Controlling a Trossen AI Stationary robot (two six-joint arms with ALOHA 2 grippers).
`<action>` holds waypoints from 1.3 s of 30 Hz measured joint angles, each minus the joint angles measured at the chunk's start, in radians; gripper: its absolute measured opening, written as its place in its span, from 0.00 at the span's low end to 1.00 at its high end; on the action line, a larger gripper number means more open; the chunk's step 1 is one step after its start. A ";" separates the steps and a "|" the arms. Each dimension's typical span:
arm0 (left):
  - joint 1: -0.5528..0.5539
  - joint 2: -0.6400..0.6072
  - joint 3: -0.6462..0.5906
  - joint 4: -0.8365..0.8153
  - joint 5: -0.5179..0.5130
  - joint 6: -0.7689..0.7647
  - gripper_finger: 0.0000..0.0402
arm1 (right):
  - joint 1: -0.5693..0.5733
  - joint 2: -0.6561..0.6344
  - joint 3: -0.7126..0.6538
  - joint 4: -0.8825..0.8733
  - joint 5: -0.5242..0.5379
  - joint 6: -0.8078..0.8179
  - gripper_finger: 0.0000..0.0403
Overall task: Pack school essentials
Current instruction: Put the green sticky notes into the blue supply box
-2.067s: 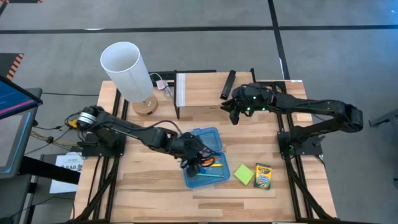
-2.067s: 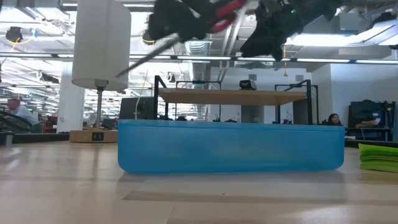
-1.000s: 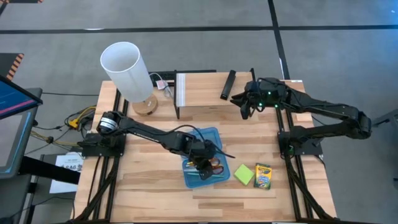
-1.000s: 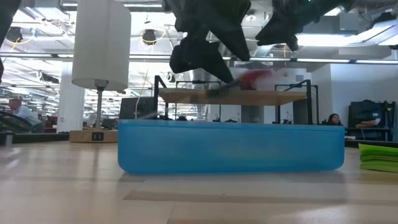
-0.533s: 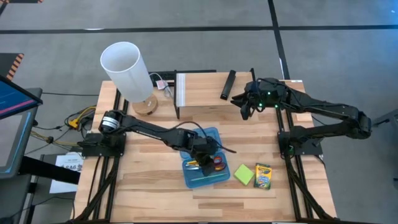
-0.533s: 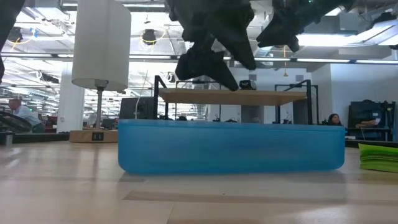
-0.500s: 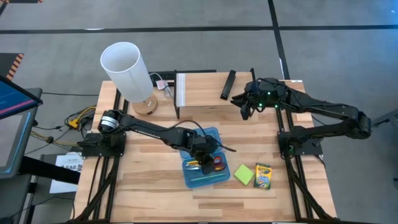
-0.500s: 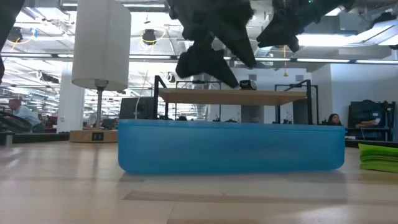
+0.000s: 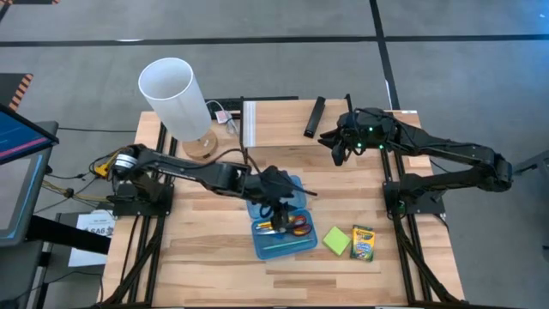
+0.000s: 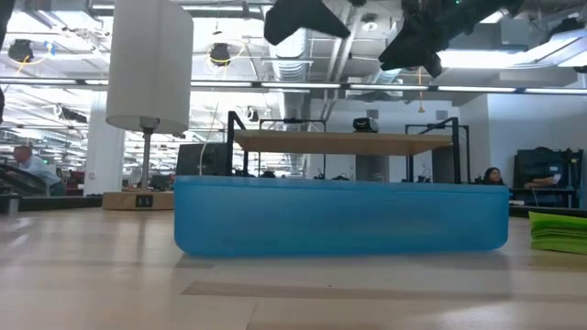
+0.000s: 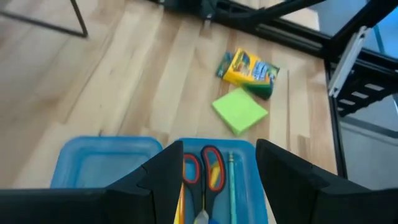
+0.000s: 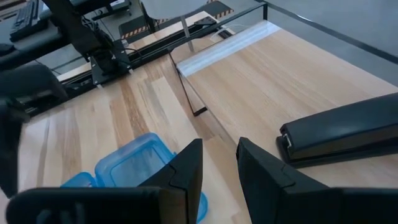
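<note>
The open blue box holds the red-handled scissors, a pale green pen and yellow and orange pencils. Its lid lies beside it. My left gripper hovers open and empty above the box; it also shows in the high view. The green sticky-note pad and the crayon box lie flat on the table to the right of the box. My right gripper waits open and empty above the far right of the table.
The tall white cylinder stands on a round wooden base at the far left. A slim black bar lies at the far edge near my right gripper. A small raised shelf stands at the far middle. Bare wood lies in front of the box.
The scissors were held just above the box a second ago; they now lie inside it. My left gripper has let go of them, risen well above the box and drawn back a little toward the far left.
</note>
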 joint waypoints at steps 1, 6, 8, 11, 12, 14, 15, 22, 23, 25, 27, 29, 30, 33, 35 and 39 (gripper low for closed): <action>-0.002 -0.008 0.000 0.000 -0.001 0.007 0.47 | 0.000 0.000 0.000 -0.001 0.000 0.011 0.30; -0.023 -0.038 0.000 0.000 -0.022 0.023 0.47 | 0.000 0.002 0.000 0.000 0.000 0.026 0.30; -0.037 -0.047 0.000 -0.001 -0.046 0.049 0.47 | 0.000 0.002 0.000 -0.002 0.000 0.029 0.30; -0.049 -0.048 0.000 -0.006 -0.077 0.087 0.47 | 0.000 0.002 0.000 0.000 0.004 0.044 0.30; -0.051 -0.048 0.000 -0.010 -0.079 0.090 0.47 | 0.000 0.002 0.000 0.000 0.008 0.045 0.30; -0.053 -0.049 -0.011 0.006 -0.080 0.089 0.47 | 0.000 0.007 0.000 0.003 0.010 0.048 0.30; -0.053 -0.049 -0.026 0.020 -0.081 0.086 0.47 | 0.002 0.013 0.000 0.006 0.010 0.056 0.30; -0.070 -0.144 -0.200 0.151 -0.080 0.028 0.47 | 0.018 0.038 0.001 0.020 0.013 0.091 0.30; -0.074 -0.162 -0.235 0.188 -0.080 0.016 0.47 | 0.022 0.043 0.001 0.024 0.013 0.096 0.30; -0.078 -0.209 -0.314 0.271 -0.087 0.002 0.47 | 0.034 0.054 0.001 0.042 0.013 0.101 0.30; -0.082 -0.266 -0.383 0.369 -0.116 -0.014 0.47 | 0.046 0.069 0.001 0.039 0.020 0.109 0.30; -0.084 -0.326 -0.453 0.426 -0.154 -0.017 0.47 | 0.055 0.071 -0.001 0.034 0.021 0.116 0.30; -0.084 -0.347 -0.480 0.436 -0.170 -0.025 0.47 | 0.061 0.078 0.001 0.046 0.021 0.117 0.30; -0.084 -0.395 -0.544 0.437 -0.190 -0.063 0.47 | 0.076 0.085 -0.002 0.033 0.023 0.133 0.30; -0.084 -0.417 -0.559 0.452 -0.192 -0.068 0.47 | 0.083 0.084 0.000 0.047 0.024 0.135 0.30; -0.084 -0.425 -0.573 0.451 -0.189 -0.067 0.47 | 0.100 0.088 0.000 0.042 0.028 0.137 0.30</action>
